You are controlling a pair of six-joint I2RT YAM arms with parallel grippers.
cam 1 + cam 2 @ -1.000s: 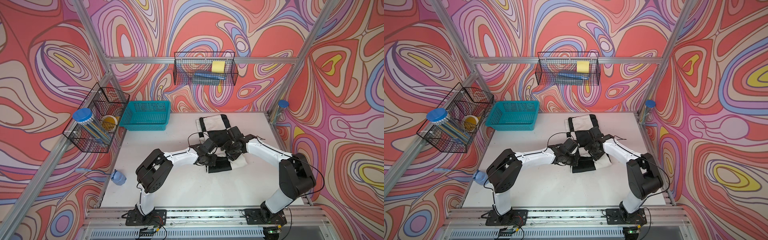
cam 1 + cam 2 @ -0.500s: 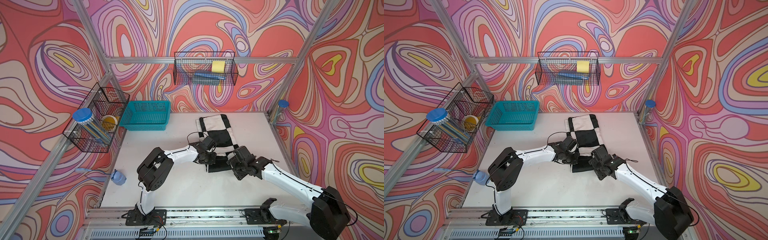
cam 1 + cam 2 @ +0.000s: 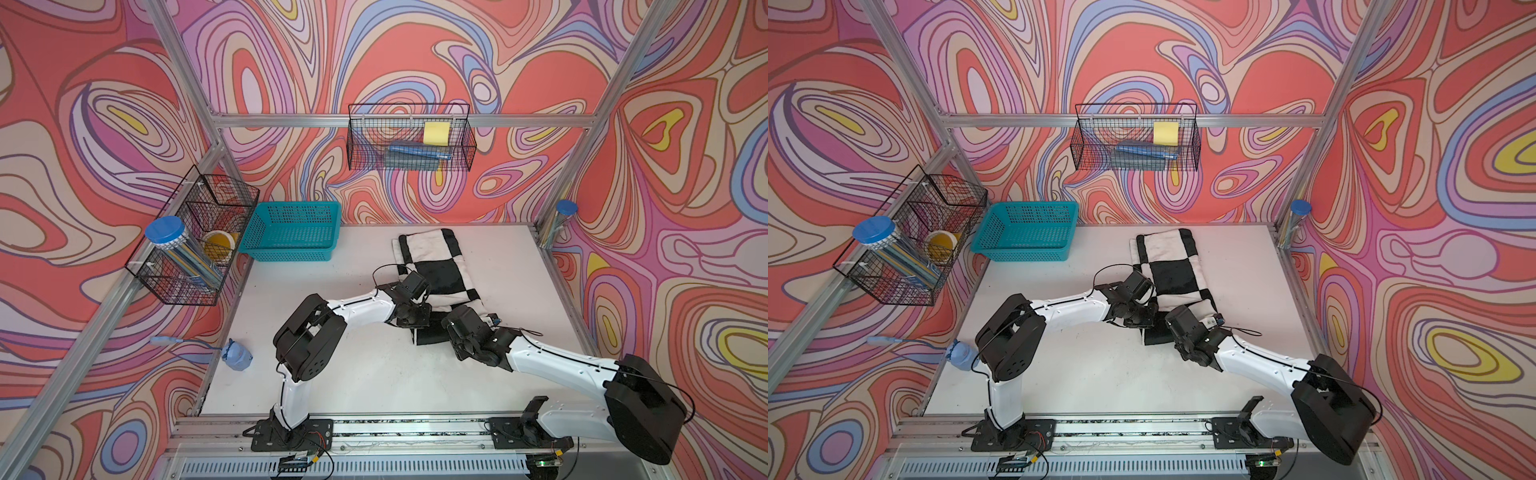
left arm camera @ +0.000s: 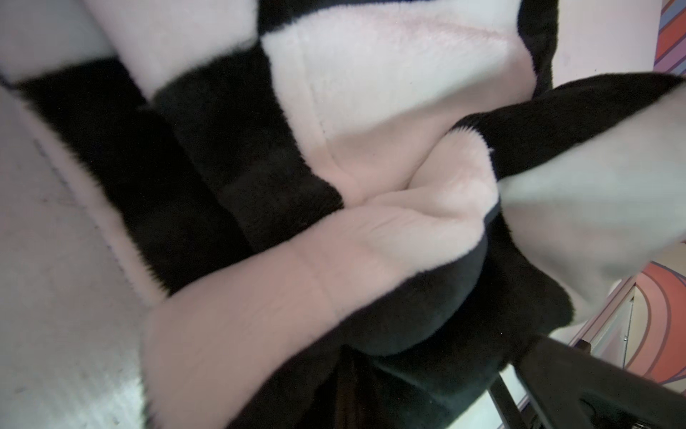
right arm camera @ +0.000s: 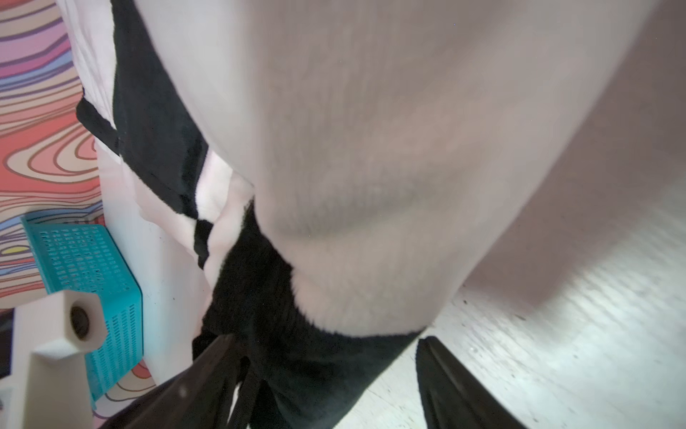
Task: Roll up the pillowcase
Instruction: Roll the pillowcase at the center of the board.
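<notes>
The pillowcase (image 3: 436, 266) (image 3: 1177, 266) lies on the white counter (image 3: 353, 374) (image 3: 1100, 374), a little right of the frame's centre in both top views. It is folded into a long narrow strip of black and white squares. Its upper end is near the back wall and its lower end is a black patch below the centre. Both arms reach in from the bottom edge and meet at that lower end. The left hand (image 3: 415, 322) (image 3: 1140, 318) is on the strip's lower left corner, its fingers pressed together and pinching a fold of the plush. In the left wrist view the pillowcase (image 4: 371, 93) fills nearly the whole picture, with white and black folds bunching up close to the lens. The right hand (image 3: 451, 332) (image 3: 1177, 328) sits just right of the left one, at the strip's lower right corner. In the right wrist view the right hand (image 5: 326, 338) has its two dark fingers spread wide apart, and a black corner of the pillowcase (image 5: 371, 148) hangs down between them. I cannot tell whether either finger presses on it. A teal basket (image 3: 286, 253) (image 3: 1025, 251) (image 5: 85, 260) stands on the counter at the upper left, well apart from the cloth.
</notes>
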